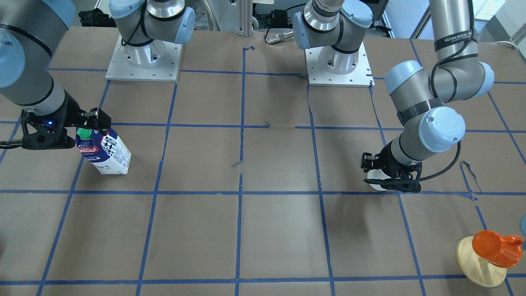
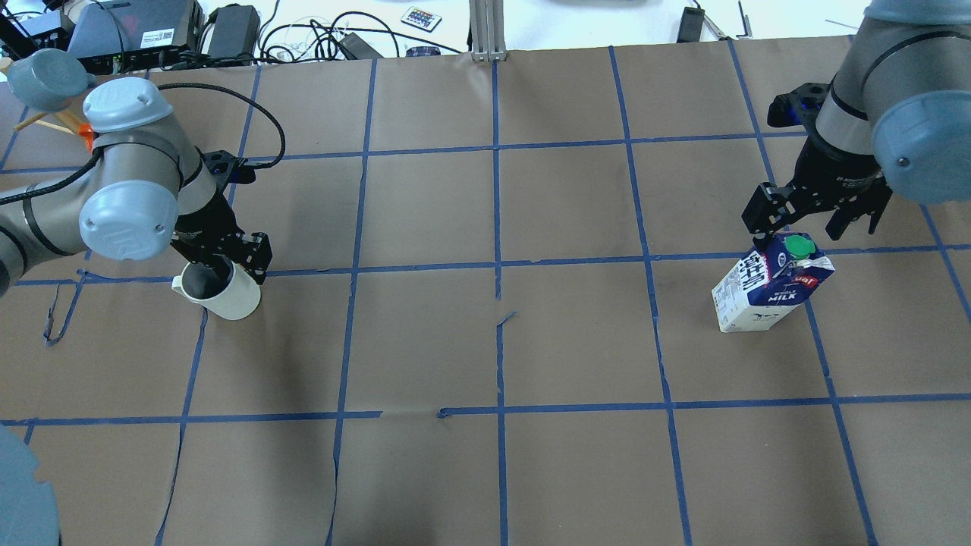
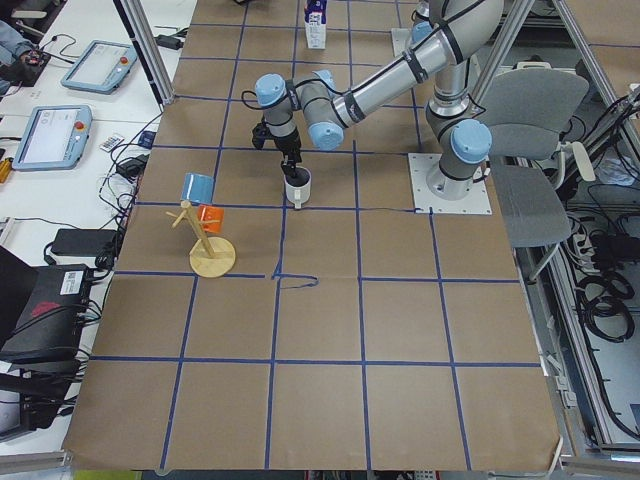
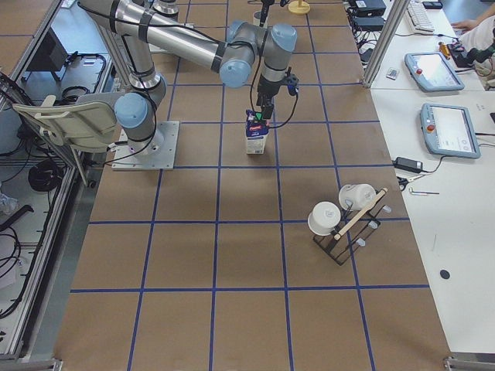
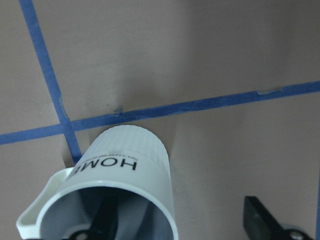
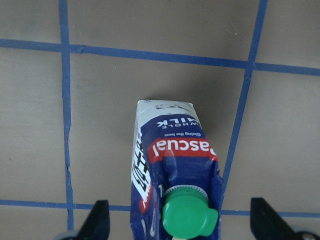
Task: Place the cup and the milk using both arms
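Observation:
The white cup [image 2: 237, 300] stands upright on the table at the left, and it shows near the bottom of the left wrist view [image 5: 125, 172]. My left gripper [image 2: 226, 262] is open over it, one finger [image 5: 107, 220] inside the cup, the other [image 5: 261, 217] outside and apart from the wall. The milk [image 2: 766, 292] stands on the table at the right, green cap up. My right gripper [image 2: 815, 220] is open just above its top. In the right wrist view its fingers [image 6: 97, 220] stand either side of the milk [image 6: 175, 165], apart from it.
A wooden mug tree [image 1: 481, 265] with an orange cup [image 1: 493, 246] stands near the table's corner past my left gripper. A rack with white cups [image 4: 344, 220] stands on the operators' side. The arm bases [image 1: 144, 61] sit at the robot's edge.

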`<act>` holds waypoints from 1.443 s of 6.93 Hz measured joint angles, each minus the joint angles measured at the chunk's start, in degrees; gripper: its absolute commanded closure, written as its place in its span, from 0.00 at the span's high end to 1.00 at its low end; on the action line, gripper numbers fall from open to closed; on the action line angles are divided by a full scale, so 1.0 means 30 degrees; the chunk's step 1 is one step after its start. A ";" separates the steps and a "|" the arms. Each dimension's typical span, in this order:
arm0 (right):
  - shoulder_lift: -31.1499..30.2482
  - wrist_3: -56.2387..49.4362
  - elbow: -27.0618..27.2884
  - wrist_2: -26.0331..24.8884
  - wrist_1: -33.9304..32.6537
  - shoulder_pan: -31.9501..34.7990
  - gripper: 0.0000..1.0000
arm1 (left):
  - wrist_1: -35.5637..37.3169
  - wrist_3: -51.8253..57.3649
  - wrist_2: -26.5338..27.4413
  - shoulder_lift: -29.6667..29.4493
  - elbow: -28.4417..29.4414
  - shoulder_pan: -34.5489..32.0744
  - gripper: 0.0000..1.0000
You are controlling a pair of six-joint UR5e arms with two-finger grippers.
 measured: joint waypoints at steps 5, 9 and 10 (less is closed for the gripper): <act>0.0322 -0.0807 0.0080 0.0005 -0.0652 -0.0025 0.88 | -0.1022 -0.3485 -0.0089 0.0113 0.2133 -0.3463 0.00; 0.0519 -0.0938 0.0150 -0.0020 -0.1165 -0.0031 0.87 | -0.2993 -0.9623 -0.1848 -0.1852 0.7051 -0.8685 0.00; 0.0515 -0.0851 0.0151 -0.0034 -0.1181 -0.0031 0.86 | -0.2951 -1.0874 -0.2003 -0.3240 0.8697 -0.9648 0.00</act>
